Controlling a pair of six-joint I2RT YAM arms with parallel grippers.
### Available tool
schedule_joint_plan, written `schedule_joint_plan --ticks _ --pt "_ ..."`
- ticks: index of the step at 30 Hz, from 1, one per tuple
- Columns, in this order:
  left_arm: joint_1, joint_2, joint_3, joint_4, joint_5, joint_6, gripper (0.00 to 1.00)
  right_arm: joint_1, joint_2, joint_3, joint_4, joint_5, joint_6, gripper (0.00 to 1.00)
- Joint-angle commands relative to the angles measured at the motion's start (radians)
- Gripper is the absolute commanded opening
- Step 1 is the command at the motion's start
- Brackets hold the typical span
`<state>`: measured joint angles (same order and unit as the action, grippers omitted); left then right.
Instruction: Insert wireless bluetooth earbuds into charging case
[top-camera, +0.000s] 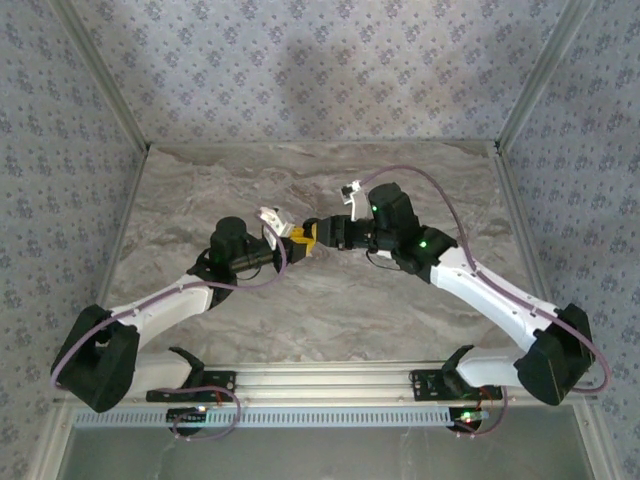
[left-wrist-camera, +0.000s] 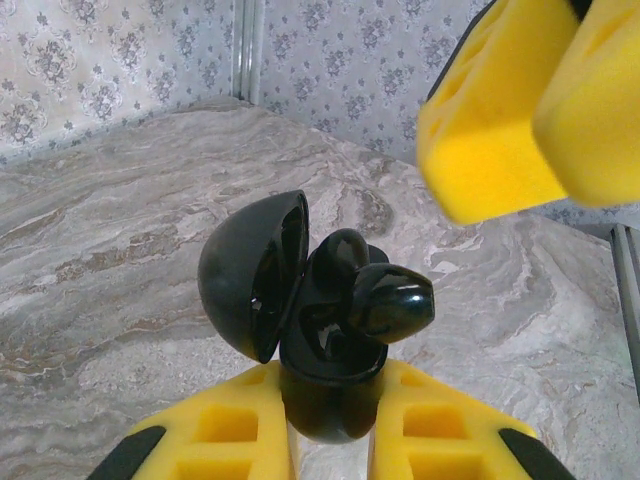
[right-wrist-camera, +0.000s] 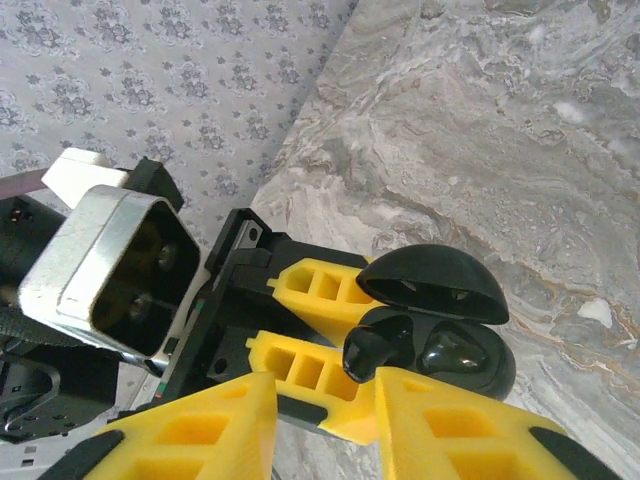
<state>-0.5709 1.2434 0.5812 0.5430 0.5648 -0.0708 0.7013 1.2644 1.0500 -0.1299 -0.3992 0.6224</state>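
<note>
Charging case (left-wrist-camera: 322, 365): black and glossy rather than white, held up off the table with its lid open.
Lid (left-wrist-camera: 245, 275): a domed shell, hinged at the case's edge. It stands roughly upright, to the left of the body in the left wrist view.
Earbuds (left-wrist-camera: 392, 300): two black, glossy pieces in the open body. The marked one rides high and leans out over the rim (whether it is fully down in its well cannot be told). The other sits lower, close against the lid.
Left gripper (left-wrist-camera: 330, 425): clenched on the lower part of the charging case, with a yellow finger pressed to each side.
Right gripper (right-wrist-camera: 325, 400): jaws a little apart with nothing between them.
Right gripper's fingers (left-wrist-camera: 500, 110): above and to the right of the case in the left wrist view, apart from both earbuds.
Right wrist view: the open case lies just beyond the right gripper's fingertips, lid uppermost. The left gripper's yellow fingers run in from the left to the case body.
Top view: the two grippers meet nose to nose over the middle of the table. The left arm reaches in from the lower left and the right arm from the right.
Table (top-camera: 200, 190): a grey marble-patterned top, bare around the arms.
Wall (top-camera: 320, 60): pale floral wallpaper behind and to both sides.
</note>
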Motion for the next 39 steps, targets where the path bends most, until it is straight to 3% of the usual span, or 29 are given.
schedule_joint_plan --ticks 1,9,23,30,39 --pt "-0.005 -0.024 0.032 0.022 0.027 0.016 0.14 -0.003 -0.005 0.017 -0.022 0.004 -0.015 0.29" --pt "-0.005 -0.024 0.035 0.023 0.030 0.014 0.14 0.005 0.046 0.040 -0.005 -0.022 -0.018 0.20" --pt "-0.005 -0.023 0.037 0.025 0.032 0.011 0.14 0.007 0.094 0.060 0.027 -0.040 -0.018 0.18" --pt "-0.005 -0.022 0.037 0.024 0.039 0.017 0.14 0.007 0.107 0.080 0.023 -0.041 -0.032 0.22" --pt "-0.005 -0.024 0.067 -0.067 0.136 0.098 0.13 -0.043 -0.053 0.007 0.011 -0.010 -0.113 0.36"
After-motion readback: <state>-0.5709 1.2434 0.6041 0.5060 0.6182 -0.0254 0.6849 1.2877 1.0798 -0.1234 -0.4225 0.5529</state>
